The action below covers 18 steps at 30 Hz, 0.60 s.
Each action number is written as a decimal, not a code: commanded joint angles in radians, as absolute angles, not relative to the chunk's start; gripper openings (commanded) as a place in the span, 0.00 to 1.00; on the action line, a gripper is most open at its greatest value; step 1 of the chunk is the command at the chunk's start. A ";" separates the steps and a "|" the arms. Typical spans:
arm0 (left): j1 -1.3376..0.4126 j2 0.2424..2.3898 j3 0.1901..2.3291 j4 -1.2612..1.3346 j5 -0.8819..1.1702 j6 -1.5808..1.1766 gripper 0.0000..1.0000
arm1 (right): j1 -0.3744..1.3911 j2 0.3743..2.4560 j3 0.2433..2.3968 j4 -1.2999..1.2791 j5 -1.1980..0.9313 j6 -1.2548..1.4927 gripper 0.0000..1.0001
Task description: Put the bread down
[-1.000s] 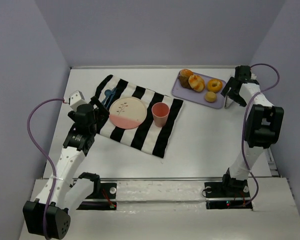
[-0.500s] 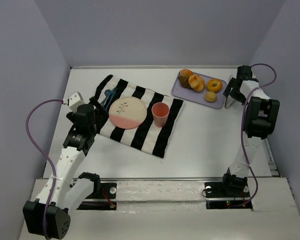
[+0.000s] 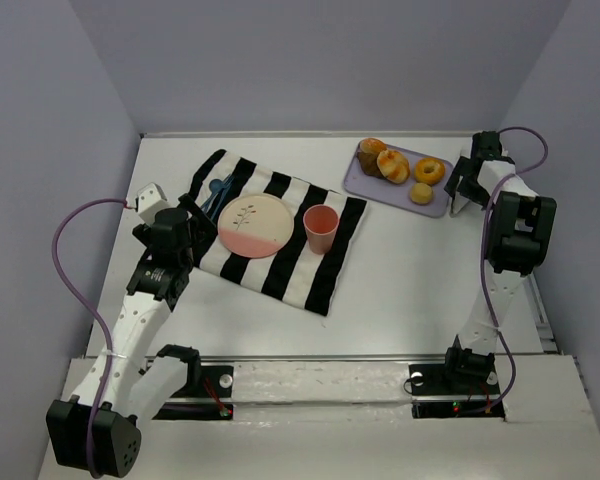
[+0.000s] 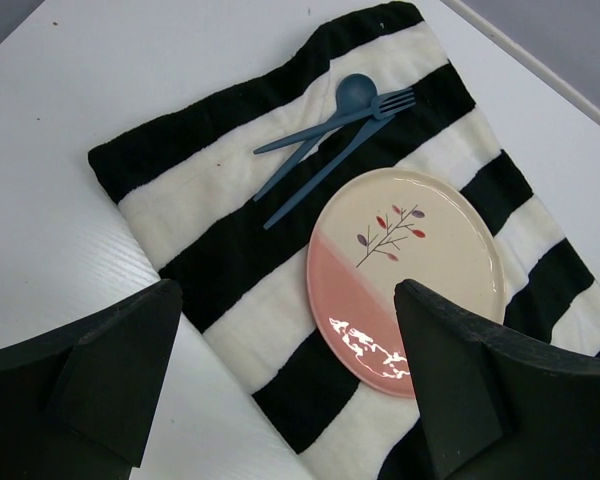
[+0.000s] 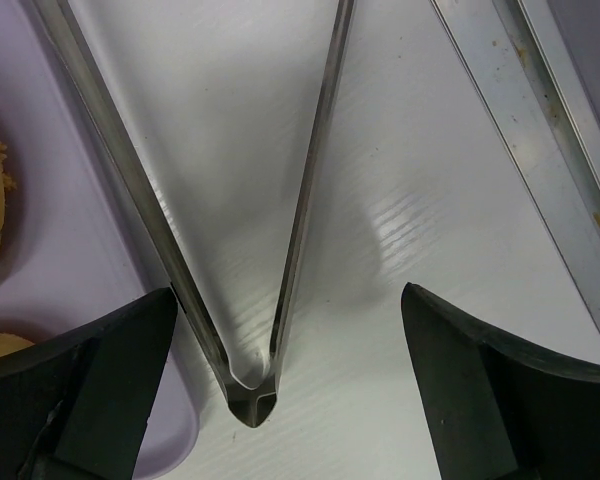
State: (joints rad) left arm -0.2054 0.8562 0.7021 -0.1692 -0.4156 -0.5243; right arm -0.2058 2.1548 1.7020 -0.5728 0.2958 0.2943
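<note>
We see the small pale-yellow round bun (image 3: 421,193) on the lavender rectangular tray (image 3: 375,188), upper right of the top view. Our right gripper (image 5: 285,330) stands released astride steel V-shaped tongs (image 5: 310,190); our left gripper (image 4: 285,370) is likewise released.

The left arm (image 3: 140,300) leaned forward from its base. The left gripper (image 3: 198,218) was angled downward, its jaws spread wide with nothing between them. The right arm (image 3: 490,300) rose steeply and folded at the elbow. The right gripper (image 3: 465,195) pointed down, its jaws wide apart and empty.
</note>
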 commanded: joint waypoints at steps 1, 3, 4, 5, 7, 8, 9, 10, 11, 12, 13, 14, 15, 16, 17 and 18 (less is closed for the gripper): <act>-0.199 0.857 0.744 -0.140 -0.446 -0.528 0.99 | -0.210 2.140 1.750 -0.549 0.311 0.265 1.00; -0.199 0.857 0.744 -0.140 -0.448 -0.529 0.99 | -0.210 2.157 1.752 -0.549 0.301 0.265 1.00; -0.199 0.856 0.744 -0.140 -0.448 -0.528 0.99 | -0.210 2.175 1.758 -0.551 0.292 0.267 1.00; -0.199 0.856 0.744 -0.140 -0.448 -0.528 0.99 | -0.210 2.184 1.761 -0.551 0.290 0.267 1.00; -0.199 0.856 0.746 -0.141 -0.449 -0.526 0.99 | -0.210 2.206 1.769 -0.552 0.285 0.265 1.00; -0.199 0.856 0.746 -0.143 -0.451 -0.526 0.99 | -0.210 2.226 1.776 -0.552 0.282 0.264 1.00; -0.199 0.856 0.747 -0.144 -0.453 -0.526 0.99 | -0.210 2.236 1.788 -0.557 0.281 0.264 0.99; -0.199 0.854 0.747 -0.146 -0.454 -0.526 0.99 | -0.210 2.244 1.796 -0.560 0.281 0.265 0.99; -0.199 0.853 0.749 -0.146 -0.454 -0.528 0.99 | -0.210 2.262 1.802 -0.561 0.275 0.265 0.99; -0.199 0.851 0.747 -0.144 -0.456 -0.526 0.99 | -0.219 2.272 1.821 -0.560 0.272 0.259 0.99; -0.199 0.851 0.747 -0.144 -0.456 -0.526 0.99 | -0.219 2.284 1.836 -0.561 0.267 0.256 0.98; -0.199 0.853 0.747 -0.146 -0.456 -0.528 0.99 | -0.219 2.311 1.851 -0.566 0.264 0.252 0.98; -0.199 0.853 0.747 -0.146 -0.456 -0.528 0.99 | -0.228 2.327 1.889 -0.572 0.265 0.249 0.98; -0.199 0.854 0.747 -0.147 -0.456 -0.528 0.99 | -0.229 2.342 1.911 -0.580 0.265 0.244 0.98; -0.199 0.856 0.747 -0.147 -0.456 -0.528 0.99 | -0.239 2.373 1.933 -0.600 0.267 0.245 0.98; -0.199 0.856 0.747 -0.147 -0.457 -0.528 0.99 | -0.239 2.387 1.950 -0.606 0.267 0.242 0.98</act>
State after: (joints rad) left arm -0.2054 0.8585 0.7021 -0.1696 -0.4198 -0.5243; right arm -0.2211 2.3024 1.8702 -0.5682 0.2710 0.2752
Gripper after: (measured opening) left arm 0.990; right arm 0.981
